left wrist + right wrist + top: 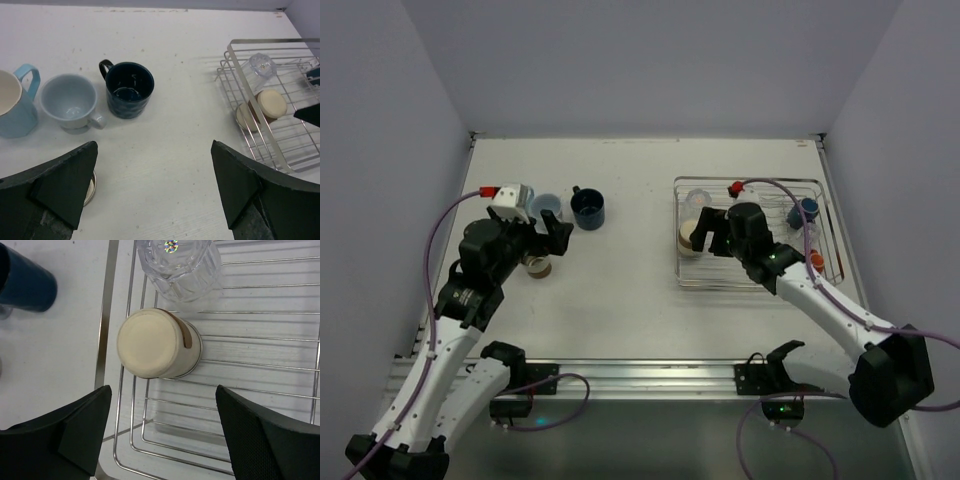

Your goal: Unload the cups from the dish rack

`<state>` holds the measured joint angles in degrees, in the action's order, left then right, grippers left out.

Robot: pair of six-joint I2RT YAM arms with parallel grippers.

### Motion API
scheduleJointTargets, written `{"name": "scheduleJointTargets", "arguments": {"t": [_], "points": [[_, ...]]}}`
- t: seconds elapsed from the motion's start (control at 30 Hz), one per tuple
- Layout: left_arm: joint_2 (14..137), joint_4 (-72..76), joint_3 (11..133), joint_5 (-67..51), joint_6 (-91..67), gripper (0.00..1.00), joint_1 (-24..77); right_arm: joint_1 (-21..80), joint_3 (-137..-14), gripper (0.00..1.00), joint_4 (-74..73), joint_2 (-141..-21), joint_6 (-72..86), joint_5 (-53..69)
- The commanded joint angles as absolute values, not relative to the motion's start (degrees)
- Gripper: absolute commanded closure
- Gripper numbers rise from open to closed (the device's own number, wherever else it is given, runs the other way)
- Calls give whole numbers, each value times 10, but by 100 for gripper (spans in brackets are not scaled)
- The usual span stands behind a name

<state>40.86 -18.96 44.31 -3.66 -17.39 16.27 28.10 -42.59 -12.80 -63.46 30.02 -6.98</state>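
The white table (640, 170) carries the dish rack (720, 286) on its right half, so the rack lies directly in front of the right arm and well apart from the left arm. The right gripper (162, 390) hangs over the left part of the rack with its fingers spread wide and nothing between them. The left gripper (154, 150) is also wide open and empty, above the left half of the table near the navy mug (129, 89) and the light blue cups (70, 102) that stand there. I judge therefore that the next cup belongs to the right arm. That cup is the cream cup (150, 342): it stands upside down on the wires, close to the left rim of the rack and just beside the glass tumbler (177, 265). From the right gripper it lies straight ahead and a little toward the left finger. Its long axis is vertical, with the flat bottom turned up to the camera. It has a brown band around its body, and the fingers probably need to close across the round body.
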Motion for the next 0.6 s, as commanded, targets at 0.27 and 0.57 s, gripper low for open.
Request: {"name": "scheduleJointTargets", "arguments": {"t": [0.27,0.57], "points": [[401,-160,420,-142,-148,0,164,308,-546,4,-163,-781,204,-118],[392,-160,419,-147,-149,0,164,309,-592,11,-154,-868,195,-128]]}}
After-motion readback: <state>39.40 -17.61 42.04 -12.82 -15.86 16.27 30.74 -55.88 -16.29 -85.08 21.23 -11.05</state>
